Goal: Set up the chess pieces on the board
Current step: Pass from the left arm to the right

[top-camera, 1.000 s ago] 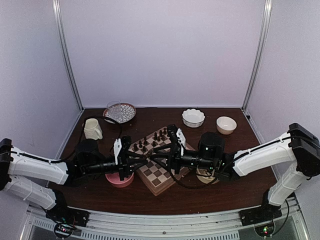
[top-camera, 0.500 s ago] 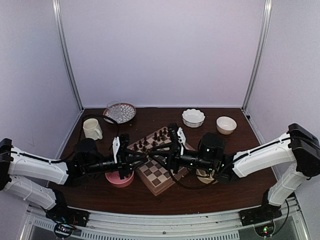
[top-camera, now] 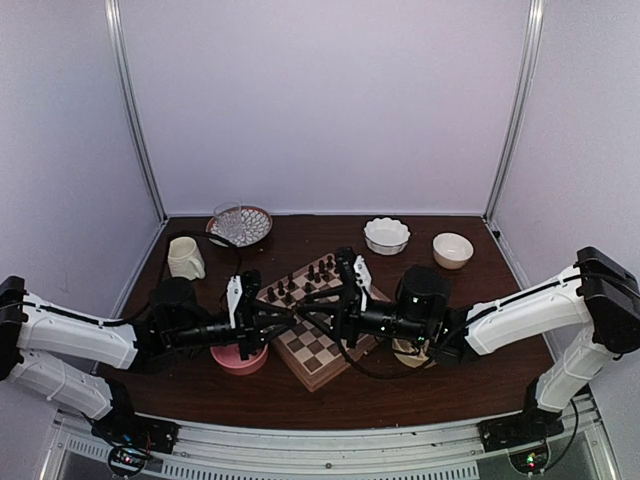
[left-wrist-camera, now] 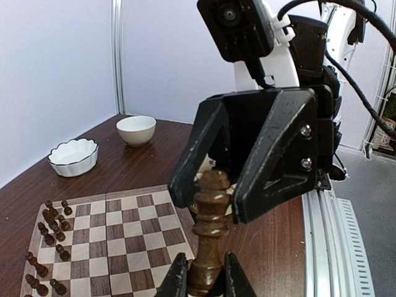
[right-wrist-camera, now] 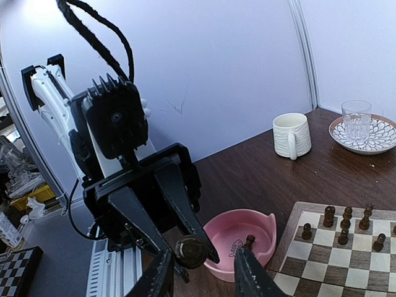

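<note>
Holds 1 tall dark chess piece (left-wrist-camera: 210, 235) by its base in the left gripper (left-wrist-camera: 204, 281), clamped tight, level in the air over the board (left-wrist-camera: 117, 244), head left bare, likely for a handover. Straddles that head with the right gripper (right-wrist-camera: 203, 255), jaws parted, not yet gripping. Shows other dark pieces (left-wrist-camera: 52, 226) ranked along 1 side of the board.

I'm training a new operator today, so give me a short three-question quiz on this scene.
1. True or false: the left gripper grips a dark chess piece by its base.
2. The right gripper's jaws are: A) open on either side of that piece's head; B) shut on a cup; C) out of view.
3. Fill in: the pieces standing on the board are all ___ in colour.
Key: 1 true; 2 A; 3 dark brown.
</note>
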You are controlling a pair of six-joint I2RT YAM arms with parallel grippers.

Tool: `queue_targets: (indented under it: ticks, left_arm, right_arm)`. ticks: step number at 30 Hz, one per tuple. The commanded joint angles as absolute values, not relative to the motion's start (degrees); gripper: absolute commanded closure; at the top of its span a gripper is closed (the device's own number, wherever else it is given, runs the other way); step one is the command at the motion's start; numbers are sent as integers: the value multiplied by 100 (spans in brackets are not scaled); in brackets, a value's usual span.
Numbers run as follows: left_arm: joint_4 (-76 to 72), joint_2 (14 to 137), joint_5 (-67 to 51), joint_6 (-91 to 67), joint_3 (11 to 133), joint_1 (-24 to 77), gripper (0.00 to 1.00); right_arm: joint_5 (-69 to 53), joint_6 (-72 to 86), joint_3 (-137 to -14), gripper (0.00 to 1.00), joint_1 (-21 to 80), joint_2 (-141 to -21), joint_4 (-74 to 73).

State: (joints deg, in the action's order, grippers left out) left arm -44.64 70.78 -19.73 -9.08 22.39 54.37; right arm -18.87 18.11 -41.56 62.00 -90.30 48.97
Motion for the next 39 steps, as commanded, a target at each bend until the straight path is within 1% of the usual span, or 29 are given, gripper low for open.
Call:
queue_targets:
  ticks: [1, 4, 9, 12, 15, 17, 20, 21, 29, 34, 38, 39]
  left_arm:
    - [-4411, 7174, -2046, -817, 2400, 5432, 100]
    - [-4386, 7172, -2035, -805, 2408, 5427, 100]
    - [-4352, 7124, -2023, -791, 2395, 5429, 100]
    - [-4343, 7132, -2029, -789, 2399, 5432, 100]
    - [-4321, 7139, -2007, -790, 2408, 5431, 100]
    - [-4311, 7138, -1989, -783, 2408, 5432, 100]
    - [-4301, 7150, -2004, -773, 2415, 5431, 100]
    - [-4299, 7153, -2017, -773, 2417, 5432, 100]
    - [-4245, 7266, -2205, -755, 2501, 5440, 100]
    - [-4197, 7298, -2215, -743, 2531, 5440, 100]
    - [-4193, 7280, -2195, -743, 2525, 5440, 100]
    - [-4206, 7272, -2189, -747, 2515, 5440, 99]
  right_arm:
    - [-1988, 1740, -4226, 63, 6196, -8860, 4838]
    - [-2044, 1696, -4267, 63, 6196, -8830, 4702]
    - [-2064, 1614, -4328, 66, 6196, -8790, 4465]
    - [-2087, 1624, -4348, 73, 6197, -8806, 4448]
    - [-2102, 1626, -4351, 75, 6199, -8807, 4441]
    - [-2121, 1625, -4358, 75, 6196, -8808, 4423]
    - [-2150, 1626, -4392, 69, 6201, -8807, 4355]
    - [-2149, 1626, -4394, 69, 6197, -8802, 4351]
    - [-2176, 1635, -4370, 72, 6196, -8815, 4446]
    - [-2205, 1634, -4373, 80, 6197, -8832, 4456]
    - [-2211, 1645, -4377, 93, 6197, -8851, 4456]
    - [-2202, 1639, -4370, 95, 6201, -8843, 4452]
